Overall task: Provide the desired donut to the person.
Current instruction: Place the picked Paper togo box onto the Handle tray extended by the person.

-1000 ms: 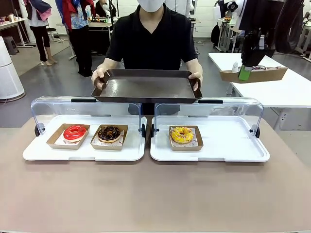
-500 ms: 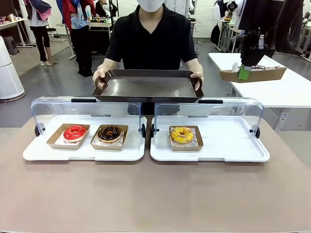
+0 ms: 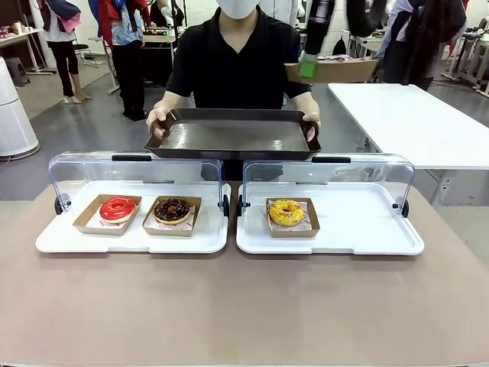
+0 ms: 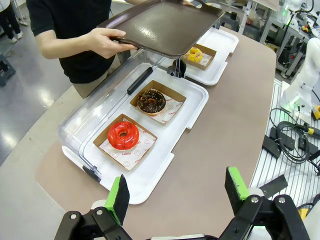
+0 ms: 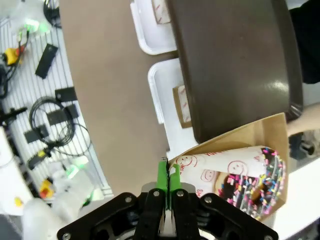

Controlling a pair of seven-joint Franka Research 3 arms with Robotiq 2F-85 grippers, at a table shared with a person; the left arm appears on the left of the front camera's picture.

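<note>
The person [image 3: 238, 57] in a black shirt holds a dark serving tray [image 3: 233, 136] out over the far table edge with both hands. High at its right far corner hangs a cardboard tray [image 3: 341, 71], pinched at its rim by my right gripper [image 3: 307, 66]. In the right wrist view that gripper [image 5: 166, 181] is shut on the cardboard tray [image 5: 250, 135], which carries a chocolate donut with coloured sprinkles [image 5: 251, 187] beside the dark tray [image 5: 235, 55]. My left gripper [image 4: 177, 189] is open above the table's left end, with nothing between its fingers.
Two white display trays [image 3: 134, 238] [image 3: 359, 238] with raised clear lids sit across the table. They hold a red donut [image 3: 117, 208], a chocolate donut [image 3: 171, 209] and a yellow donut [image 3: 286, 212], each in cardboard. A white side table [image 3: 428, 115] stands at the right.
My right gripper has carried the cardboard tray with the sprinkled donut leftward, from over the white side table to beside the person's left shoulder, above the dark tray's far right corner.
</note>
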